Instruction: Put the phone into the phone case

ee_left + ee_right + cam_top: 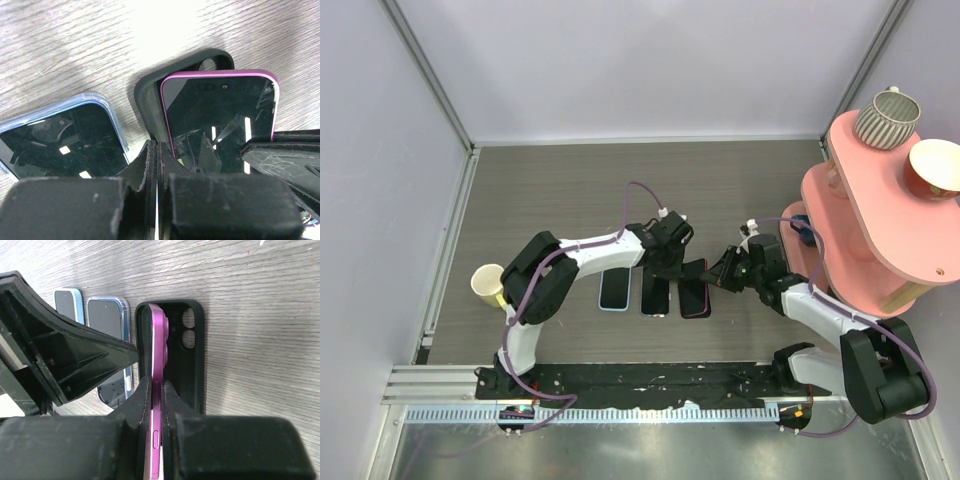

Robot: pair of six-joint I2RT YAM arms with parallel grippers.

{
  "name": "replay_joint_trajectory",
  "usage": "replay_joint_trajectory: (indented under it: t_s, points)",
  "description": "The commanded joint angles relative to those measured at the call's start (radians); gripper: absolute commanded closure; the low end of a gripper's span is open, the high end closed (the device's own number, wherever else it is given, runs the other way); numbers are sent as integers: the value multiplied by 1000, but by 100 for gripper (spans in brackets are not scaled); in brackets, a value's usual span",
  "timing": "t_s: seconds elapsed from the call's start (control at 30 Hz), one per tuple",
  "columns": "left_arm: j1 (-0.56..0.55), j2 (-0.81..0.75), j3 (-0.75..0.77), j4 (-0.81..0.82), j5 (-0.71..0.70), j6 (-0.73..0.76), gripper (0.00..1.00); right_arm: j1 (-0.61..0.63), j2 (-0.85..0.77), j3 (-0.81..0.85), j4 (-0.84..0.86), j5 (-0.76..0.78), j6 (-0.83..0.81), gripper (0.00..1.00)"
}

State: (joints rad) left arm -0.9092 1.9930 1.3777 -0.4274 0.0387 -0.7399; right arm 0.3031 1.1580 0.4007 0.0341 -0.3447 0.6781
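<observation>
Filling the bottom of the right wrist view, the right gripper (156,390) pinches the phone (158,340), which is magenta-rimmed and stands on its long edge. The phone's lower edge rests inside the phone case (194,365), along its left wall. The case is a black shell lying open side up at frame centre, with two camera holes near its top. The left gripper (156,155), low centre in its own view, is pressed together on that left wall. Just left of the case lie a clear-rimmed phone (106,320) and a light-blue phone (67,302), screens up. Bare wood of the table (260,340) stretches right of the case. In the top view a pink shelf stand (860,230) rises at the right edge.
</observation>
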Motion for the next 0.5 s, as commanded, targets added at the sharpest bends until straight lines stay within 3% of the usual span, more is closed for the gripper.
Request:
replay_joint_trajectory:
  t_s: [0.0,0.47]
  points:
    - [6,35,37,-48,-25,17,100,-1,35,-8,-76,41,-81,99]
    - [13,-31,17,-50,-80,27,100,-5,-7,-13,-100,96,-77,99]
